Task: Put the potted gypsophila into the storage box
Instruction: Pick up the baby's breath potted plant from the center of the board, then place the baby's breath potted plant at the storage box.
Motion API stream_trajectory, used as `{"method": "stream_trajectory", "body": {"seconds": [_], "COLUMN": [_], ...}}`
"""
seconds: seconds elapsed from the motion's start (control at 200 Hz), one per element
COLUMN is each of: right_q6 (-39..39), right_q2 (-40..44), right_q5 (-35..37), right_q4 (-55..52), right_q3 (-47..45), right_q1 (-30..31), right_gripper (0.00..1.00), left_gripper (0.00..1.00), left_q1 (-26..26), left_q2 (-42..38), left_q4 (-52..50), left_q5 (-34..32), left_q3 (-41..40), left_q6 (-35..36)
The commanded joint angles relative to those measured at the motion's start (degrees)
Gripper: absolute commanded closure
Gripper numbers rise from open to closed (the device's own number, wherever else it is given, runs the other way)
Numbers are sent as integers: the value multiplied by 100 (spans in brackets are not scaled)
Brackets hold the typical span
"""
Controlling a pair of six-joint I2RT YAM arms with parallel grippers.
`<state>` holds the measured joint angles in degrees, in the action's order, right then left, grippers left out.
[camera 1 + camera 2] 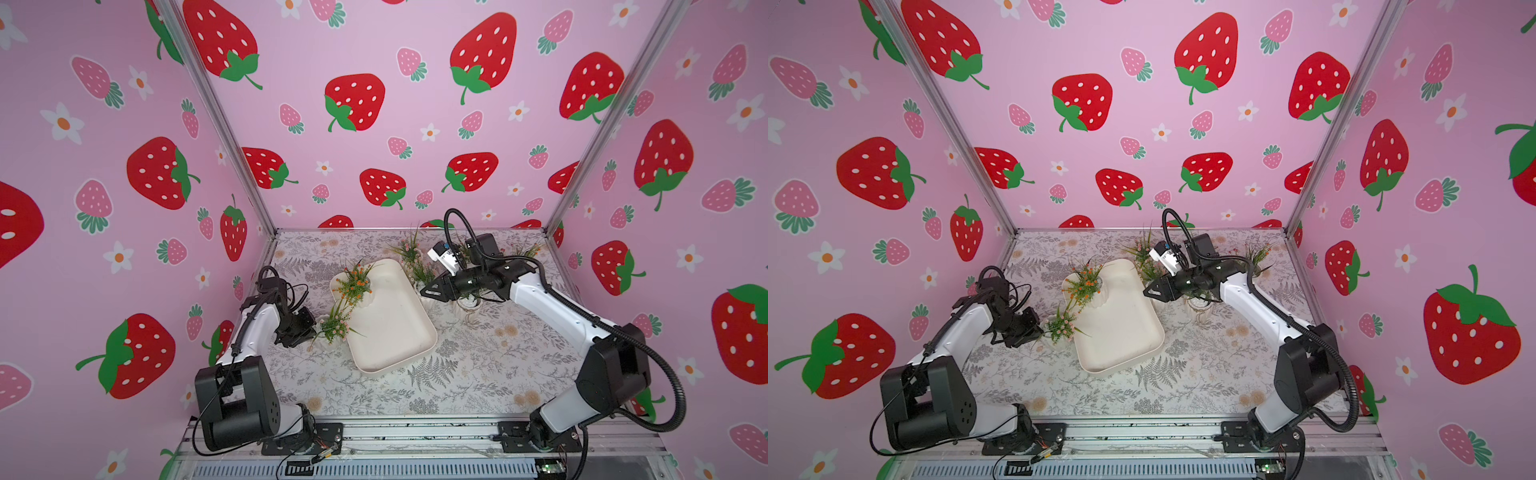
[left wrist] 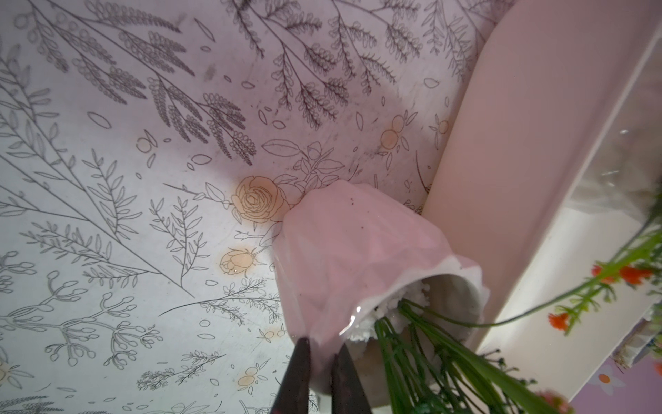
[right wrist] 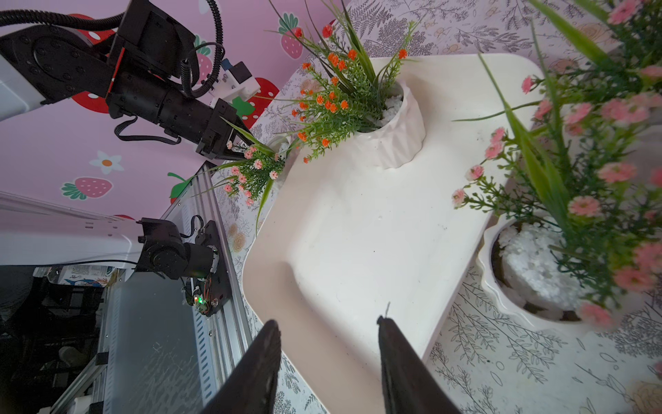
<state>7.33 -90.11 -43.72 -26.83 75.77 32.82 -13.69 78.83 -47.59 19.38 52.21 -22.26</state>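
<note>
Left wrist view: left end effector (image 2: 323,342) pinches potted gypsophila (image 2: 358,251) rim; right end effector (image 3: 327,320) parted, empty.

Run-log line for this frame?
left pincer: shut on pink-flowered pot rim | right pincer: open, empty | storage box: holds orange-flowered pot

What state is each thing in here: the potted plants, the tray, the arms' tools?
Shallow cream plastic tray: holds one pot.
Orange-flowered white ribbed pot: upright inside the tray.
Pink-flowered white pot: outside the tray, gripped at its rim.
Left tool: shut on the pink-flowered white pot.
Right tool: open, empty.
</note>
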Motion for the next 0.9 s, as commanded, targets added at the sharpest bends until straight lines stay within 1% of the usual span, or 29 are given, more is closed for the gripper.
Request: {"method": "stream_trajectory", "body": {"seconds": [0.0,0.065,0.17,0.325,0.455,0.535,0.65,0.7,0.755,0.895], "right_q6": [-180,-171,-162,-144,-114,-101,-109,-109,-118,-118], "right_q2": [203,197,212,232,265,312,393,428,453,476], "right_q5": [14,26,28,2,-42,-65,-120,-136,-134,-114], "right_q4": [-33,-40,-48,-45,-27,-33,11,26,29,29], "right_q3": [-51,-39,-28,-25,-26,-35,-75,-88,-106,-107], "right_q1": [-30,-38,-47,-69,-74,-74,-74,-74,-74,-74], "right_gripper": [54,54,54,54,54,54,54,54,54,54], "left_gripper": [100,100,100,100,100,100,100,100,100,100], "left_q1": [42,42,43,42,41,41,65,159,339,1030], "left_q2": [-306,-463,-793,-1319,-1587,-1717,-1774,-1734,-1651,-1466], "left_q4": [0,-79,-365,-938,-1406,-1536,-1671,-1711,-1806,-1811], "left_q5": [566,679,648,363,129,170,467,659,721,510], "left_q3": [8,47,276,781,1317,1603,1948,2060,2212,2499], "left_q6": [-18,-67,-88,-92,-48,-93,-117,-94,-59,-69]}}
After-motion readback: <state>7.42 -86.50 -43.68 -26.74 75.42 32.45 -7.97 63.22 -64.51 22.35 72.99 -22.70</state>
